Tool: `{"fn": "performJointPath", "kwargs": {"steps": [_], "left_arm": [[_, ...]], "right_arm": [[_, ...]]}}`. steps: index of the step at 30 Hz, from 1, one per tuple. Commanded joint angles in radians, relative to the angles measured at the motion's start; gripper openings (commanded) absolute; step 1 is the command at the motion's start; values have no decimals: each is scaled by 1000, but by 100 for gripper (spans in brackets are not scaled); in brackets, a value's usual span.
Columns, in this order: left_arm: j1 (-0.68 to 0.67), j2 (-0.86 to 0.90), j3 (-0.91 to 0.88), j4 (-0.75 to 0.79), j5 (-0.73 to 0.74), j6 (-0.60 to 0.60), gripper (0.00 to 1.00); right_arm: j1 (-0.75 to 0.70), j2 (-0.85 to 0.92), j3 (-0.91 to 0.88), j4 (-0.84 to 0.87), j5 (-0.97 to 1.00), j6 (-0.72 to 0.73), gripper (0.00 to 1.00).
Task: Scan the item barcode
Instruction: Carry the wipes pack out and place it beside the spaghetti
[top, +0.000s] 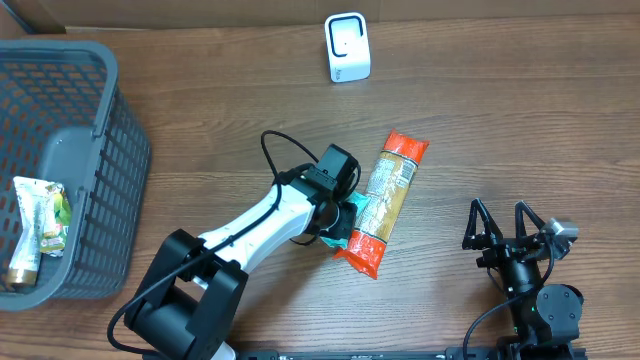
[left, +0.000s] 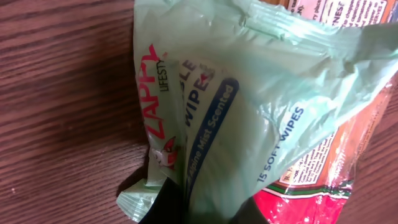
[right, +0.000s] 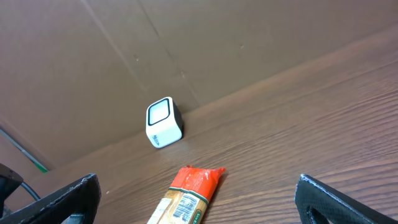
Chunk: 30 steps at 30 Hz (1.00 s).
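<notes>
Wood surface, cardboard wall at back. Scanner (top: 348, 47) white, upright near the back edge, centre. Left gripper (top: 340, 222) mid-surface, clamped on the wipes (left: 249, 106), a pale green soft pack. The wrist view shows dark fingers (left: 165, 208) pinching its lower edge, with the pack crumpled and filling most of that view. The wipes sit against the left side of an orange packet (top: 385, 200), overlapping it at the lower end. The packet lies flat, long axis slanted, its upper end toward the scanner and well apart from it. A barcode shows on the packet in the right wrist view. Can't tell where the wipes' barcode is. Right gripper (top: 503, 222) at the lower right, fingers spread wide, holding nothing, well apart from the packet. Grey basket (top: 120, 180) at the left edge with a pouch (top: 35, 230) inside.
</notes>
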Motion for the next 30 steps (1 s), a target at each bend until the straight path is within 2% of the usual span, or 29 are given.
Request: {"fn": "performJointPath", "kwargs": {"steps": [1,5,6,8,11,14,21,30], "left_arm": [[-13,12,0,4,-39,-27,4],[-13,12,0,0,-40,-27,7],[-13,12,0,0,-40,-26,19],[-12,8,9,-23,-40,-26,34],[-11,-3,56,-87,-72,-14,53],[-10,-25,142,-174,-117,-11,62],[11,-129,439,-366,-157,35,76],[155,-278,707,-555,-150,65,91]], "right_arm": [[5,-11,-11,8,-2,-1,100],[5,-11,-11,8,-2,-1,100],[5,-11,-11,8,-2,-1,100],[5,-11,-11,8,-2,-1,100],[5,-11,-11,8,-2,-1,100],[5,-11,-11,8,-2,-1,100],[5,-11,-11,8,-2,-1,100],[5,-11,-11,8,-2,-1,100]]}}
